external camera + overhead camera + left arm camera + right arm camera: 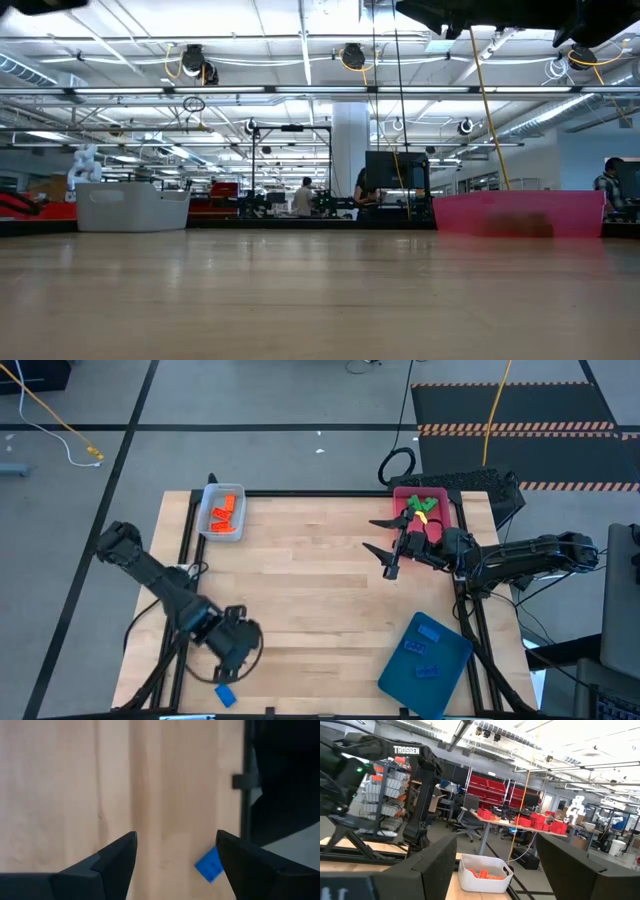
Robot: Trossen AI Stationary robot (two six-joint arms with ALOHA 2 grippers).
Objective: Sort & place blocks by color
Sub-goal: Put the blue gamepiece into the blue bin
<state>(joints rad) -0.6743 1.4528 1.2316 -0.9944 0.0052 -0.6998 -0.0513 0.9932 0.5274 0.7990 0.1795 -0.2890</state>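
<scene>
My orange blocks [224, 513] lie heaped far left, green blocks [421, 506] far right, three blue blocks [424, 651] near right; one blue block [225, 696] lies flat at the near-left edge.

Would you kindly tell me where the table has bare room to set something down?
The wide middle, between the white tray and teal tray, is bare. It is crowded by the pink tray, under the right pincer.

Pale matt wooden table [320, 590], smooth plastic blue block [210, 865], matt dark-teal tray [455, 660]
</scene>
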